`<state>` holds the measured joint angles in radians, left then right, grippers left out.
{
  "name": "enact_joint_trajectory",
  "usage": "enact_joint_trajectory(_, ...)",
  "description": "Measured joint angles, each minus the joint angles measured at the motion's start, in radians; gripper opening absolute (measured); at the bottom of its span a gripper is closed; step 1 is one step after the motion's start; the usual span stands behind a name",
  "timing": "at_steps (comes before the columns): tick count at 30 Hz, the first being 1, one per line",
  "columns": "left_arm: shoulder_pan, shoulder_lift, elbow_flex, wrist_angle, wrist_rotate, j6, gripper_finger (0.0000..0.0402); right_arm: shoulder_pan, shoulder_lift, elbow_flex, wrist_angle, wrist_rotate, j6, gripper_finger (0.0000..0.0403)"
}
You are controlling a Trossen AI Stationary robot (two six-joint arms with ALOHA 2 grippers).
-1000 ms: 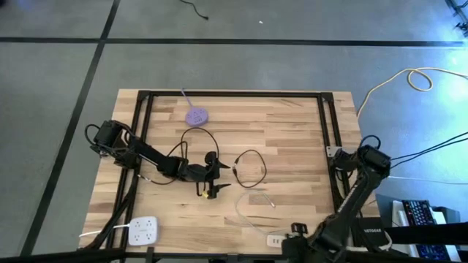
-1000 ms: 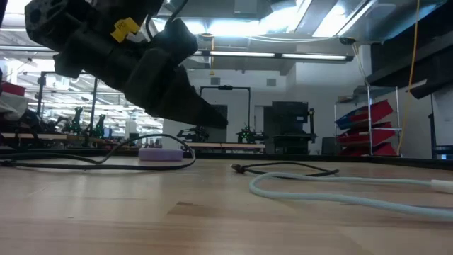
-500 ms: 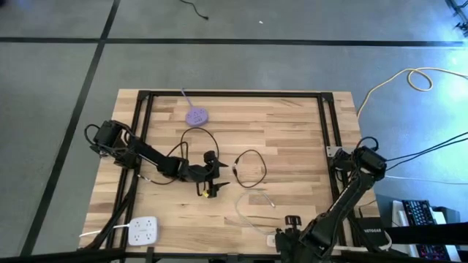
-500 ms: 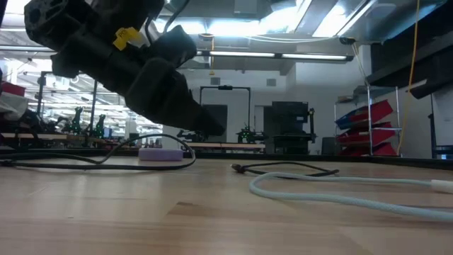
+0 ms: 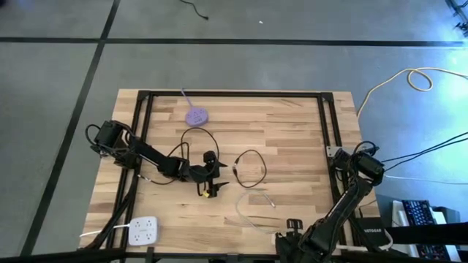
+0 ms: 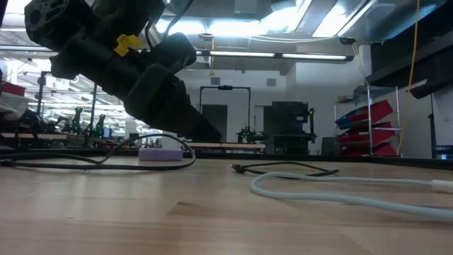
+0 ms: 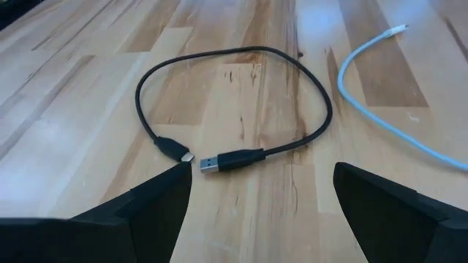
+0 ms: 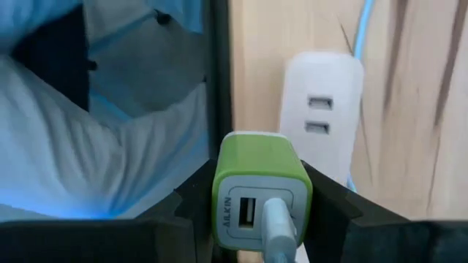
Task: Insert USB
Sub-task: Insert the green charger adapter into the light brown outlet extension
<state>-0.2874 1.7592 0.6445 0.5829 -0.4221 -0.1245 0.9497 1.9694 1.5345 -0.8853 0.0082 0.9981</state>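
Note:
A black USB cable (image 7: pixel 241 95) lies looped on the wood at mid-table, its two plug ends (image 7: pixel 219 162) side by side. My left gripper (image 7: pixel 263 172) hovers open just short of those ends, touching nothing; it also shows in the high view (image 5: pixel 221 174) and the low view (image 6: pixel 212 131). At the table's near right edge my right gripper (image 5: pixel 291 228) is shut on a green charger block (image 8: pixel 262 183). A pale cable end (image 8: pixel 276 223) sits in one of the charger's ports. Beyond the charger lies a white block with two slots (image 8: pixel 322 102). My right gripper pinches the green charger block between its two fingers (image 8: pixel 191 208), one on each side wall (image 8: pixel 219 197). The fingers point steeply down. The charger's port face is turned toward the wrist camera. Whether its far end rests on anything is hidden by the block itself.
A light blue cable (image 5: pixel 252 208) curves over the wood between the black cable and the near edge. A purple disc (image 5: pixel 195 115) lies at the far side and a white power strip (image 5: pixel 142 231) at the near left corner. A black frame (image 5: pixel 325 139) borders the table.
My right arm has bent slightly at the near right edge, tipping its gripper a little further down. Its place is almost unchanged.

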Motion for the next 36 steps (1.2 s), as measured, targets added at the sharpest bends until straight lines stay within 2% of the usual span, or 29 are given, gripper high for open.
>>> enact_joint_trajectory(5,0.000,0.000,0.000,0.001,0.000,0.000,0.0315,0.000,-0.002,0.067,-0.099,0.001,0.000,0.0126)
enact_joint_trajectory(14,-0.001,0.000,0.000,0.000,0.000,0.000,0.0315,0.000,0.001,0.018,-0.157,-0.028,0.027,0.0126)
enact_joint_trajectory(36,-0.001,0.000,0.000,-0.008,0.025,0.001,0.0315,0.000,0.000,-0.014,-0.124,-0.046,0.048,0.0126)
